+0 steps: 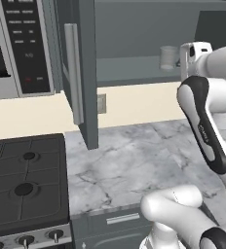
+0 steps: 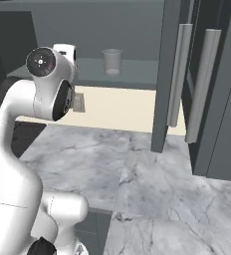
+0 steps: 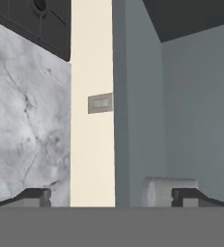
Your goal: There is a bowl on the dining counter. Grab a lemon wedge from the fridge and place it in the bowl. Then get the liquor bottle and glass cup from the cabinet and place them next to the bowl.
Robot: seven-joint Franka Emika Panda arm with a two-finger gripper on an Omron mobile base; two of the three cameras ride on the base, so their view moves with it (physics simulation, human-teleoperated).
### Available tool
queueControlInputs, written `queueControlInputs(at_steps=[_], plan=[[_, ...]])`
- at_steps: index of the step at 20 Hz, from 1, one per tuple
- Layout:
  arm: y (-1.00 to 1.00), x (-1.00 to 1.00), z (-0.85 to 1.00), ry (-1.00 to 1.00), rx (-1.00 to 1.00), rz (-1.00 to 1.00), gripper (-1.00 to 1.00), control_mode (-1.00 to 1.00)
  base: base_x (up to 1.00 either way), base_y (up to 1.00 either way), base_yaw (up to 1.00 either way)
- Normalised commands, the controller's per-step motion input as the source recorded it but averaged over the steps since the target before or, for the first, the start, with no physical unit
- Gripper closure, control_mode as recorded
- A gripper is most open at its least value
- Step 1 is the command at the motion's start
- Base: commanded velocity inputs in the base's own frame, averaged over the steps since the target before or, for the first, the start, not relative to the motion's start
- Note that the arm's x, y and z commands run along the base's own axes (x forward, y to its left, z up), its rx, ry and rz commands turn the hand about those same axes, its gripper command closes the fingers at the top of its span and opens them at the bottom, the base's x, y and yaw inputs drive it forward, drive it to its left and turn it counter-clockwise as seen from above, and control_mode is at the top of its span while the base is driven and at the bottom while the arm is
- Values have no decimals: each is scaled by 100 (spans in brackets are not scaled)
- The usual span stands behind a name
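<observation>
The glass cup [image 1: 169,58] [image 2: 111,61] stands upright on the bottom shelf of the open cabinet [image 1: 134,68]. The cabinet door [image 1: 83,73] is swung out with its silver handle [image 1: 72,73] facing me. My white hand [image 1: 195,52] is raised level with the shelf, just beside the cup. In the hand view, rolled on its side, my gripper [image 3: 109,197] is open. The cup [image 3: 164,190] lies low between the two tips, close to one fingertip [image 3: 186,195], and nothing is held. The liquor bottle, bowl, lemon wedge, fridge and dining counter are out of view.
A marble worktop [image 1: 134,165] [image 2: 137,174] runs below the cabinet, with a black stove [image 1: 22,180] at its left and a microwave [image 1: 17,44] above that. A wall outlet [image 1: 101,103] [image 3: 100,102] sits on the cream wall. Two long handles [image 2: 179,74] hang on doors at right.
</observation>
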Motion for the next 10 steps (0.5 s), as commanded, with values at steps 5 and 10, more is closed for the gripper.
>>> queueControlInputs(at_steps=[5,10], plan=[[-1,36,16,0,0,6,-100,-100,0,0,0],[-20,4,23,-3,0,0,-100,-100,0,0,0]])
